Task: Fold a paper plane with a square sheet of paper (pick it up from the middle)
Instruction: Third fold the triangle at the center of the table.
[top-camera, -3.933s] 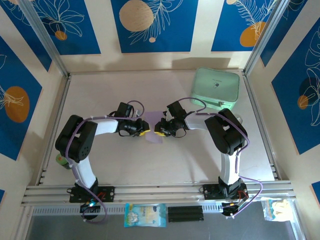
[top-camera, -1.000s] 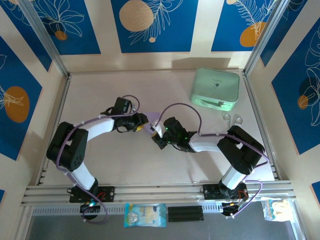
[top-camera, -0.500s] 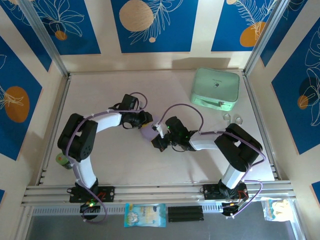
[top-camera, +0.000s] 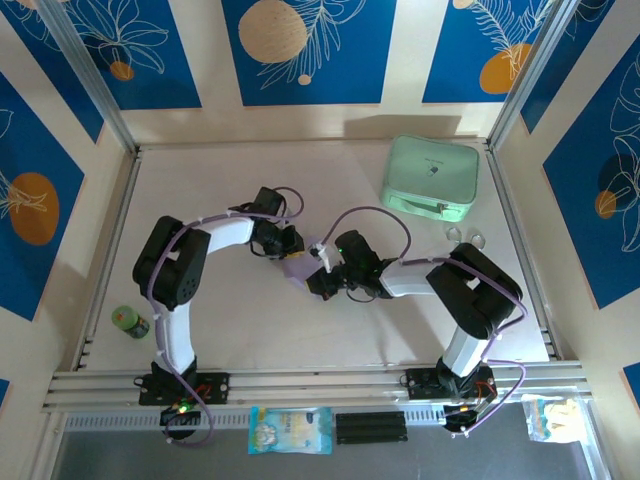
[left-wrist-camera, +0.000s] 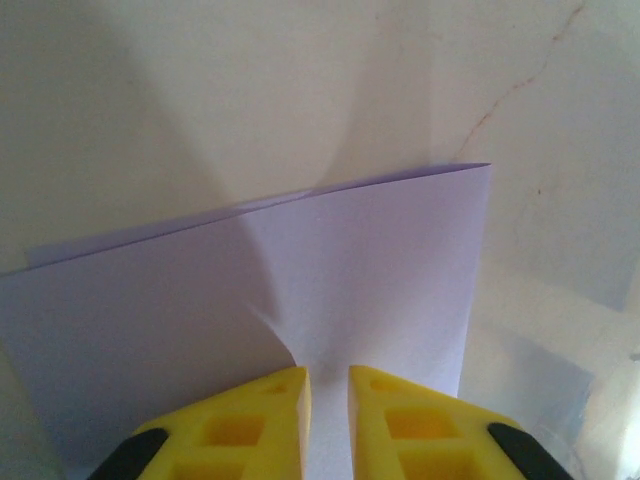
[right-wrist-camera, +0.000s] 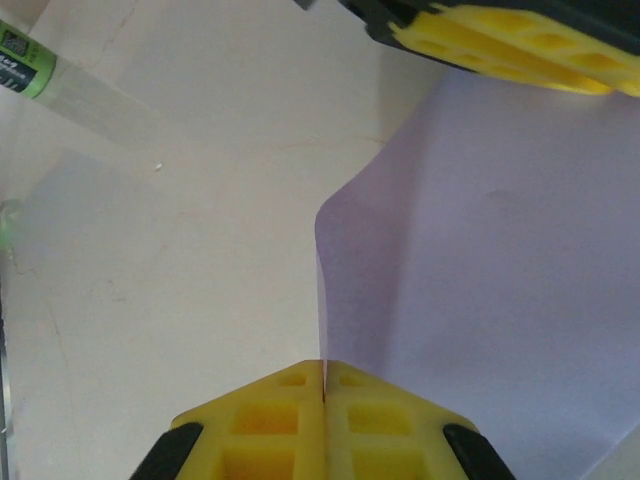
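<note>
Sheet (top-camera: 297, 264) is found mid-tabletop (top-camera: 210, 170), between the tips of the two arms and well apart from the mint case (top-camera: 431, 178). In the wrist views it appears lifted and curved, not lying flat.

Right fingers (right-wrist-camera: 275, 405) are pressed together, with the sheet's edge pinched in the seam. Left fingers (left-wrist-camera: 270, 400) are seen with a slim gap and lilac paper running into it. The sheet is not yet clamped there.

In the left wrist view a second layer is seen peeking out behind the front one. One fold-over is therefore judged made or under way, but how sharply it is creased cannot be told. No pointed nose, centre ridge or wings are seen.

Progress is judged early: pick-up done, first fold at most. Left to do: the crease pressed, corners brought in for the nose, the body halved, wings turned down. A slip or tear is judged possible once the thin sheet is held from two sides.
</note>
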